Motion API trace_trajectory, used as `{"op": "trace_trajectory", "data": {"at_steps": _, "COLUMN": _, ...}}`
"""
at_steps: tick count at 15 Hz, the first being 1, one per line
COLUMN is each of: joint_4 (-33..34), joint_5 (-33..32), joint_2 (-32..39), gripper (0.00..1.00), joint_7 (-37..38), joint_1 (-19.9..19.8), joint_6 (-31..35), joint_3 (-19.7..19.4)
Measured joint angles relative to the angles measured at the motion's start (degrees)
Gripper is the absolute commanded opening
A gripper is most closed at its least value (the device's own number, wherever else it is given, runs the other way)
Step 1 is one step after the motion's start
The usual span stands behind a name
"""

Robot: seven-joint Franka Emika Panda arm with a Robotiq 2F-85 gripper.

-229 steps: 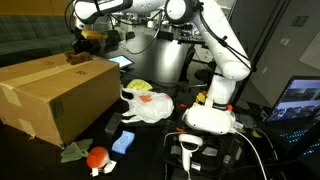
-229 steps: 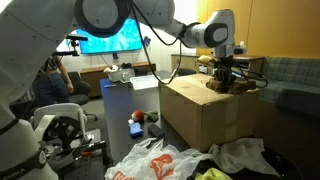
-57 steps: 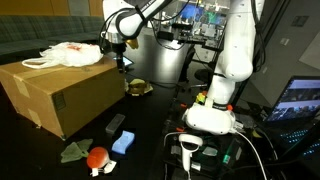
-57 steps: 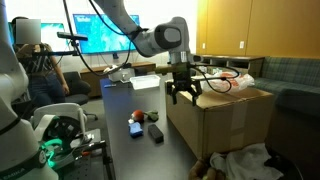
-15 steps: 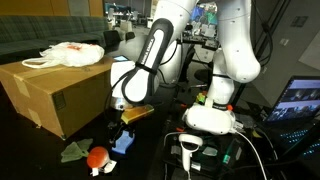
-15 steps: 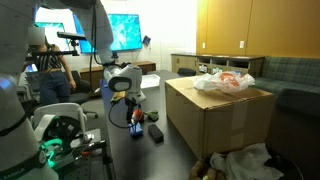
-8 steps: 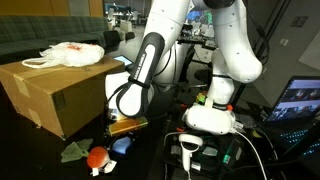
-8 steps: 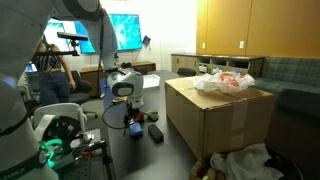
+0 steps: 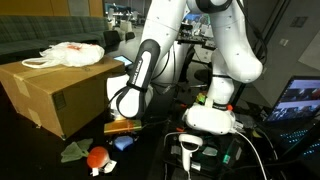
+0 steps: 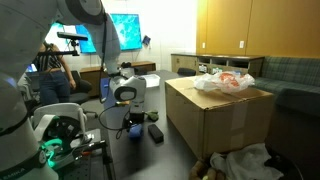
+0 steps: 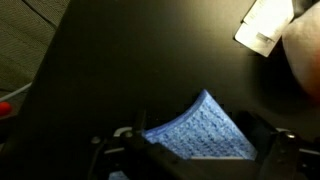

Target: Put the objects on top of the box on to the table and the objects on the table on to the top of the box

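Observation:
A cardboard box [image 9: 60, 90] [image 10: 222, 118] carries a white plastic bag [image 9: 68, 53] [image 10: 226, 80] on its top. On the dark table in front of it lie a blue sponge [image 9: 122, 143], a red object [image 9: 96, 157] and a green cloth [image 9: 72, 152]. My gripper [image 9: 120, 135] [image 10: 128, 124] is down at the table, open, directly over the sponge. In the wrist view the blue textured sponge [image 11: 200, 130] lies between the jaws, untouched as far as I can see. A black oblong object [image 10: 155, 132] lies beside the gripper.
The robot's white base [image 9: 212, 115] stands to the right of the box, with a VR controller [image 9: 190, 150] and cables in front. A white item [image 11: 265, 25] lies on the table beyond the sponge. People and screens [image 10: 110, 35] are in the background.
The arm has come lower over the blue sponge during the last second. The jaws stay open. Much earlier, the plastic bag lay on the table; it is now on the box.

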Motion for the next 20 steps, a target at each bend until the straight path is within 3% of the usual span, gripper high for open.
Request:
{"op": "trace_trajectory", "data": {"at_steps": 7, "joint_4": 0.5, "joint_5": -3.4, "joint_2": 0.1, "gripper": 0.98, "joint_7": 2.9, "joint_1": -3.2, "joint_6": 0.2, "joint_3": -1.6}}
{"op": "trace_trajectory", "data": {"at_steps": 9, "joint_4": 0.9, "joint_5": -3.9, "joint_2": 0.2, "gripper": 0.73, "joint_7": 2.9, "joint_1": -4.7, "joint_6": 0.2, "joint_3": -1.5}}
{"op": "trace_trajectory", "data": {"at_steps": 10, "joint_4": 1.1, "joint_5": -4.0, "joint_2": 0.4, "gripper": 0.7, "joint_7": 2.9, "joint_1": -5.3, "joint_6": 0.2, "joint_3": -1.5}}
{"op": "trace_trajectory", "data": {"at_steps": 13, "joint_4": 1.9, "joint_5": -4.1, "joint_2": 0.8, "gripper": 0.44, "joint_7": 2.6, "joint_1": -7.1, "joint_6": 0.2, "joint_3": -1.2}}
{"op": "trace_trajectory", "data": {"at_steps": 17, "joint_4": 2.5, "joint_5": -4.1, "joint_2": 0.8, "gripper": 0.21, "joint_7": 2.6, "joint_1": -8.8, "joint_6": -0.2, "joint_3": -0.7}}
{"op": "trace_trajectory", "data": {"at_steps": 20, "joint_4": 2.5, "joint_5": -4.1, "joint_2": 0.7, "gripper": 0.17, "joint_7": 2.6, "joint_1": -9.8, "joint_6": -0.8, "joint_3": -0.2}}
